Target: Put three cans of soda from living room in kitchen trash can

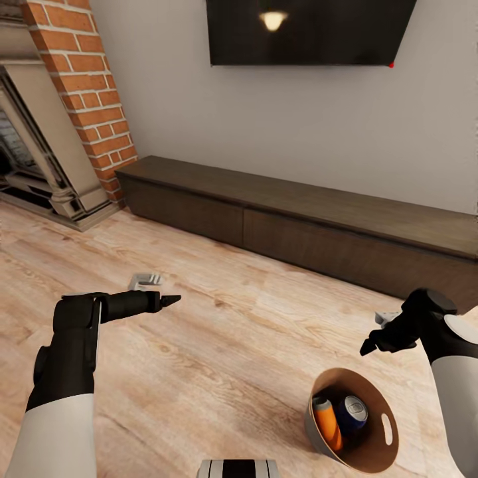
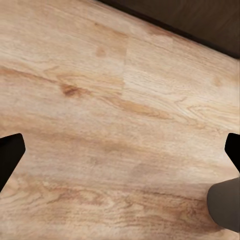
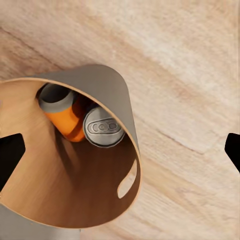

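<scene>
The tash can point(image 1: 382, 451) stands on the light wood floor of the living room, at my lower right, grey outside and copper-brown inside with a slot handle. Two cans of soda lie in it: an orange one point(image 1: 326, 423) and a blue one point(image 1: 354, 411). The right wrist view looks straight into the bin point(image 3: 117, 107) at the orange can point(image 3: 64, 120) and the blue can's silver top point(image 3: 103, 127). My right gripper point(image 1: 369, 345) hovers open above the bin's far rim. My left gripper point(image 1: 174, 300) is open over bare floor, well to the left.
A long dark low cabinet point(image 1: 299, 219) runs along the far wall under a wall TV point(image 1: 309, 30). A brick fireplace point(image 1: 73, 99) stands at the back left. Wood floor point(image 1: 226, 358) stretches between my arms.
</scene>
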